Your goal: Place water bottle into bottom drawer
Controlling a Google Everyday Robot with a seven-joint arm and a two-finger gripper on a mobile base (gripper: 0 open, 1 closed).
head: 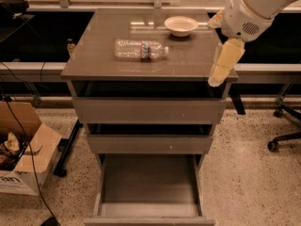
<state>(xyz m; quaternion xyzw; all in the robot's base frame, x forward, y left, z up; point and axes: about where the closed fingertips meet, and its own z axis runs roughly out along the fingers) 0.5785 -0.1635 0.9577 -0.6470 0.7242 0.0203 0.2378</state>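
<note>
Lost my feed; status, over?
Hand at right edge of cabinet, apart from water bottle. Bottle lying on top, near bowl. Open bottom drawer, nothing in way.

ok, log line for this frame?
phase: pre-grasp | gripper: at cabinet top right edge, apart from bottle | bottle: lying on cabinet top | bottom drawer: open, empty

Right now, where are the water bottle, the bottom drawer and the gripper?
water bottle (138, 49), camera view, ribbed body.
bottom drawer (149, 180), camera view, bare tray floor.
gripper (215, 79), camera view, its tip, at the cabinet's right edge.
</note>
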